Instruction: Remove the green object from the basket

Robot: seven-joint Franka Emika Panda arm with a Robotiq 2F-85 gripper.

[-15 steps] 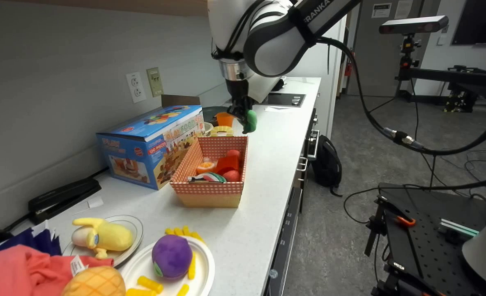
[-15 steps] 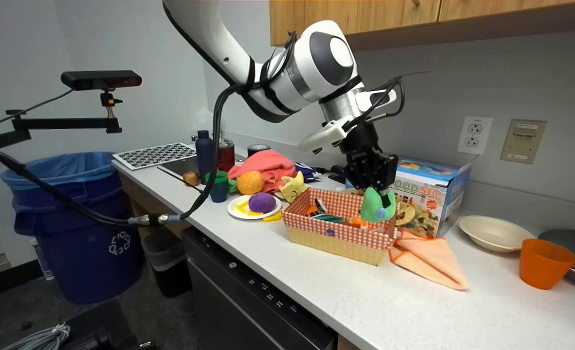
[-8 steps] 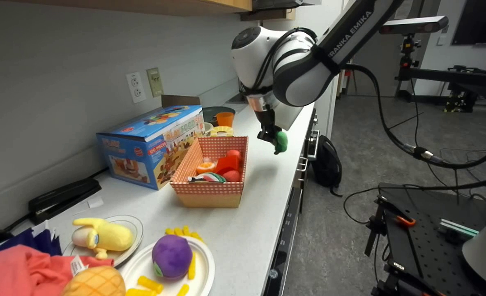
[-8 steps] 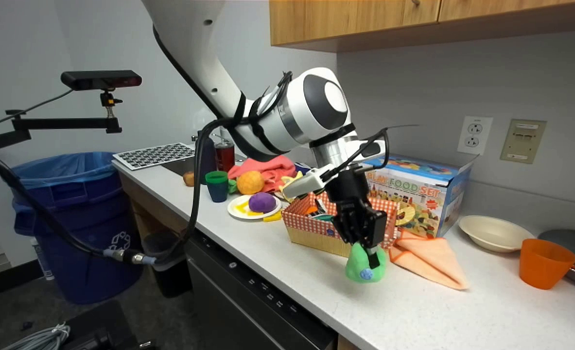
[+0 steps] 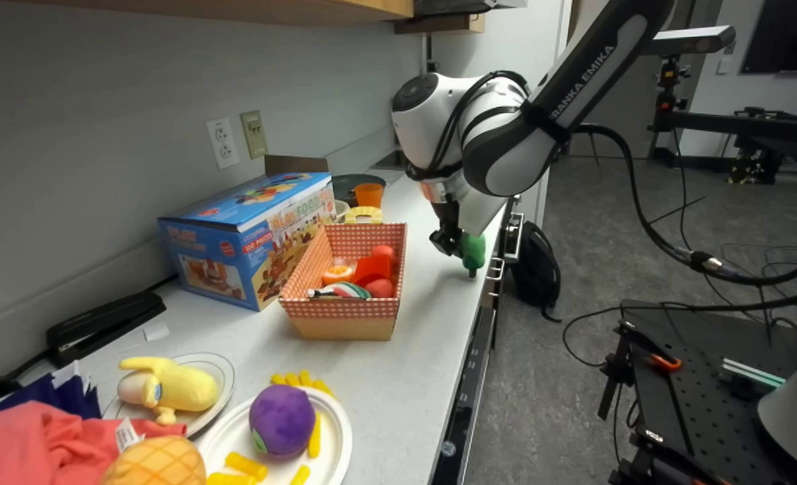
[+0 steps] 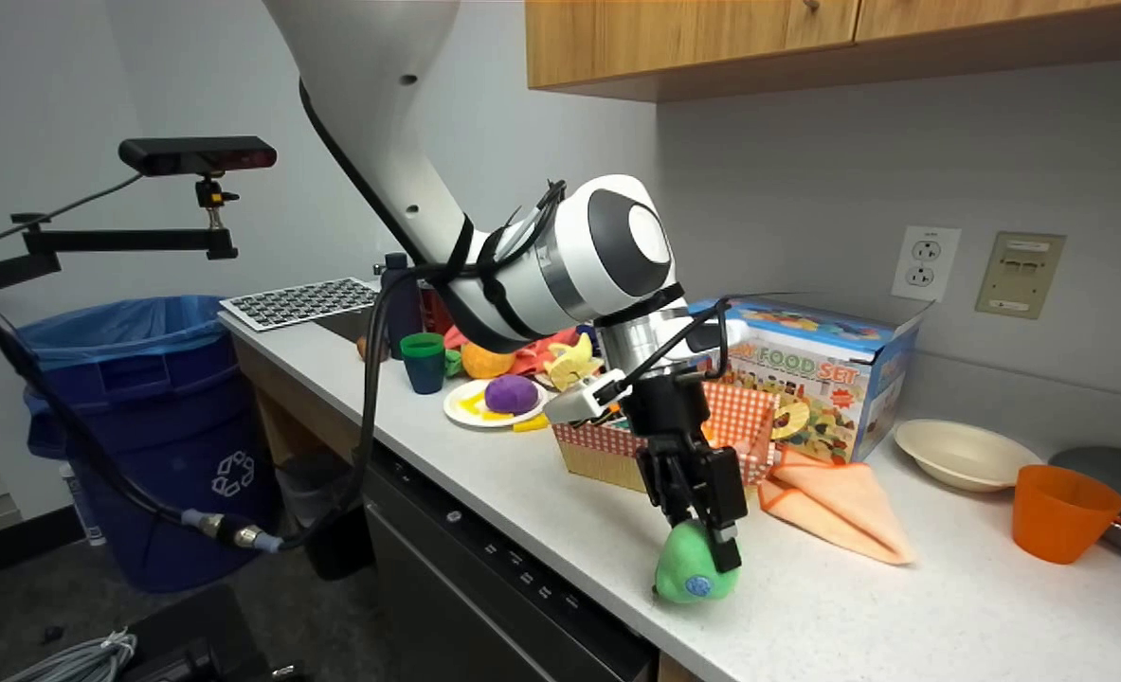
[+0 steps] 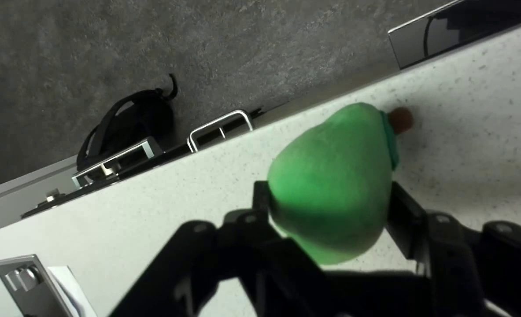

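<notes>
The green object [image 7: 333,163], a soft pear-like toy with a brown stem, appears to rest on the counter near its front edge. It lies outside the basket [image 5: 344,308], which has checked sides and a tan base; in an exterior view the arm partly covers that basket [image 6: 607,462]. My gripper [image 7: 329,189] points down over the toy, with one finger on either side. The toy's sides look unpinched, and no clear gap shows between it and the fingers. In an exterior view the green object [image 6: 688,566] has a finger [image 6: 726,554] along its outer edge.
Red and orange toy pieces [image 5: 374,269] lie in the basket. Behind it stands a blue box [image 5: 236,236]. The counter's front edge runs close beside the green object. A peach napkin [image 6: 840,511], a bowl [image 6: 967,453] and an orange cup [image 6: 1062,511] are farther along.
My gripper has carried the green object from above the basket's end down to the counter near the front edge. In the last half second the fingers have spread around it.
</notes>
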